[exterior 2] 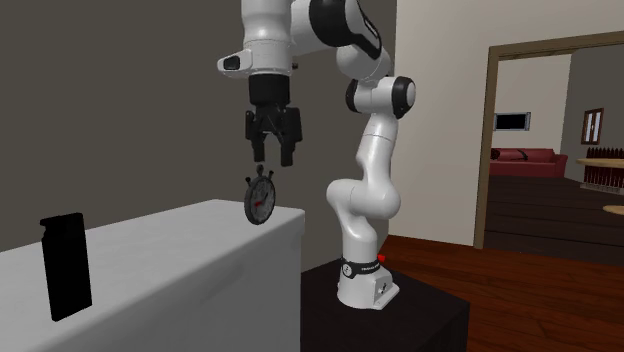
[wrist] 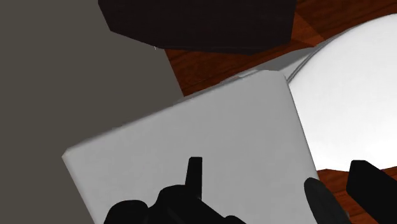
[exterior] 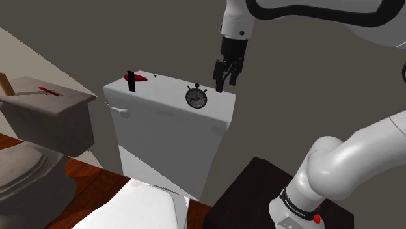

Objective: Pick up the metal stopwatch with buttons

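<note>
Shoulder view, approach stage only: end effector spread open and empty, hovering close above the stopwatch upright on the white toilet tank, nothing grasped yet, with lowering, closing and lifting seemingly all left.

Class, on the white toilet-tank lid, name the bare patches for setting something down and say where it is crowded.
Bare: the long middle of the tank lid, between the black-and-red object and the stopwatch. Crowded: the stopwatch's end, under the gripper, jaws open.
</note>
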Controlling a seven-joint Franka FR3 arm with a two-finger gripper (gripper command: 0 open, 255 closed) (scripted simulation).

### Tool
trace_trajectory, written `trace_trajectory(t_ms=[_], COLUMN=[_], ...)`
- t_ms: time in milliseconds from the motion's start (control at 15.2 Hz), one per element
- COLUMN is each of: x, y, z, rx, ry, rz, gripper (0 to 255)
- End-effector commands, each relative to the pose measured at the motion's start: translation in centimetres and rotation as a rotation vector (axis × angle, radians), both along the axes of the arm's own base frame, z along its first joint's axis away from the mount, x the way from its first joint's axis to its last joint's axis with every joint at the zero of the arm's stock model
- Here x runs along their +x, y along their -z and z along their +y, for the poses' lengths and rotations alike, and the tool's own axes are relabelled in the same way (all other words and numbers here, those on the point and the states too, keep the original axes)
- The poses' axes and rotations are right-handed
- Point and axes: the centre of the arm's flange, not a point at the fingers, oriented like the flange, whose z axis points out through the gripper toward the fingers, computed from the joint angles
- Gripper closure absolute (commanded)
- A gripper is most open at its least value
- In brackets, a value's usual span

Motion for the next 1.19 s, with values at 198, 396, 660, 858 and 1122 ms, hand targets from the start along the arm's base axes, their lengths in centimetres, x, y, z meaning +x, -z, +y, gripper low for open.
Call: trace_trajectory(t_ms=[198,396,660,858,1122], x=[2.9,2.9,2.9,2.9,2.9], y=[-2.3,-1.3,0.8,1.7,1.7], z=[5.7,5.7,5.7,5.7,5.7], rx=[0.015,0.015,0.015,0.015,0.015], ry=[-0.042,-0.042,-0.042,-0.042,-0.042], rz=[-0.004,-0.004,-0.004,-0.004,-0.004], gripper=[0,0,0,0,255])
